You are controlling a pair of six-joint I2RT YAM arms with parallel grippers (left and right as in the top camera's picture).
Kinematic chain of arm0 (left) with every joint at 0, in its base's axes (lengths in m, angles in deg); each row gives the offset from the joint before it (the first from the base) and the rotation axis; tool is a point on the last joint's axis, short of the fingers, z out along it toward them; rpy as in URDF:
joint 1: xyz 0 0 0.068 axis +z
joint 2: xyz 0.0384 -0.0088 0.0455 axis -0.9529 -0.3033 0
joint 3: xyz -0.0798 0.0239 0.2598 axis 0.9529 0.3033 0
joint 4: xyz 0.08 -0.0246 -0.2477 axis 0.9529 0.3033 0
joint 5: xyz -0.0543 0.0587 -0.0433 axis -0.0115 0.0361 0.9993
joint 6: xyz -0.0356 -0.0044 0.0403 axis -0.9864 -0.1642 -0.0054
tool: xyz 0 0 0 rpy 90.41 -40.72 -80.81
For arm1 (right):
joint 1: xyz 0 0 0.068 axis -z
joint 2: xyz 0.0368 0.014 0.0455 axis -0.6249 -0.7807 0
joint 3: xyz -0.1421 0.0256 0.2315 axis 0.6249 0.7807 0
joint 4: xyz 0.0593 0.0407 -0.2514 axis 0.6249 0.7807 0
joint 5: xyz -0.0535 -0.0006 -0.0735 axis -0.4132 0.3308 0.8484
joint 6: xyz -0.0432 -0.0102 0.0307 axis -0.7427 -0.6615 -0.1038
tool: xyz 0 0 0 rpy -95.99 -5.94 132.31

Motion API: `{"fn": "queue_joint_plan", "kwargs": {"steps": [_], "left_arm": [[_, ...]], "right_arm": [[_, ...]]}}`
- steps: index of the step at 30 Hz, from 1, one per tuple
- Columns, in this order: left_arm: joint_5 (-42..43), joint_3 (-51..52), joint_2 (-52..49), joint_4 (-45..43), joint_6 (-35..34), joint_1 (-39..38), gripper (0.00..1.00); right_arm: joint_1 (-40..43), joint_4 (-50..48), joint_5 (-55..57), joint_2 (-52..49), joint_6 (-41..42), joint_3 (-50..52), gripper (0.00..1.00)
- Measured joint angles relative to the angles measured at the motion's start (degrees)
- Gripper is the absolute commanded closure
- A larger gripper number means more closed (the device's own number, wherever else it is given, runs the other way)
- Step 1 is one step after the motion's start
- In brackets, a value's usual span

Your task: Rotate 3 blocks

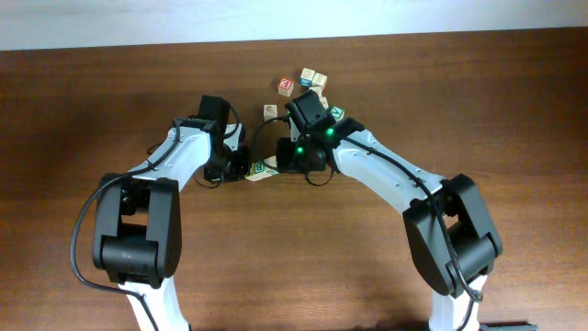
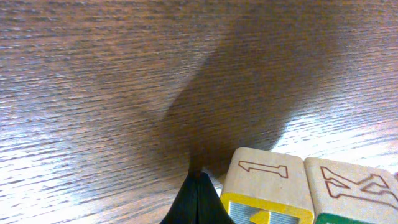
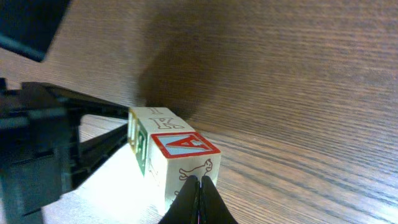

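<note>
Closest of all, my left pincer [image 2: 199,202] is pressed shut to a black point, empty, just beside the yellow-faced cube [image 2: 264,180] — pale smooth wood, rounded corners, an outlined "1" on top. Side by side with it sits the green-faced cube [image 2: 349,186], topped with a "K". Next in the row is the tan cube [image 3: 183,158], with a red-framed "A" and an animal outline on its side. My right pincer [image 3: 200,199] — shut too, holding nothing — points at that tan cube. Dark, fine-grained wooden table [image 2: 93,81] lies underneath.
</note>
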Motion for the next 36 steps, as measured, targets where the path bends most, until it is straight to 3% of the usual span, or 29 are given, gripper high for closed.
{"fn": "queue_joint_plan", "kwargs": {"steps": [8, 21, 36], "left_arm": [[1.77, 0.0, 0.0, 0.02, -0.15, -1.14, 1.0], [2.69, -0.13, -0.04, 1.55, -0.17, -0.79, 1.0], [-0.68, -5.99, -0.04, 7.48, 0.17, 7.13, 1.0]], "right_arm": [[-4.39, -0.79, -3.04, 1.09, -0.02, -2.27, 0.96], [-4.31, -0.74, -3.45, 1.07, -0.02, -2.27, 0.96], [-4.61, -1.09, -2.8, 1.05, -0.02, -2.25, 0.96]]}}
